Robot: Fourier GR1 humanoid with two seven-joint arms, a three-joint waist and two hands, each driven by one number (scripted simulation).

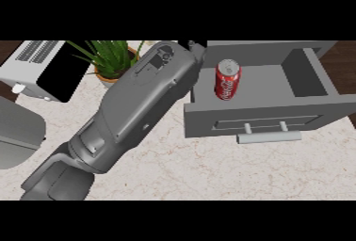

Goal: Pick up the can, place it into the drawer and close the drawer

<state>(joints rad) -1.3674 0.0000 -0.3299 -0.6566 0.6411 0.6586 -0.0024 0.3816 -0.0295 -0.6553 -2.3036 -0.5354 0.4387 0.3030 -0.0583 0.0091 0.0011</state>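
A grey forearm [132, 108] slants across the counter [208, 169] from the near left towards the far middle, and its hand [197, 48] is almost wholly hidden behind the wrist, so I cannot tell whether the fingers are spread or curled. The open drawer [264, 123] sits to the right with its handle [270, 136] on the near side. The can [227, 79] stands upright inside the drawer at its left, so placing looks done; closing comes next, likely by pushing the drawer front away.

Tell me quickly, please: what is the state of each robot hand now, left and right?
Left robot hand: almost hidden behind its own forearm, so open or closed cannot be told.
Right robot hand: not in view.
The can stands in the open drawer.
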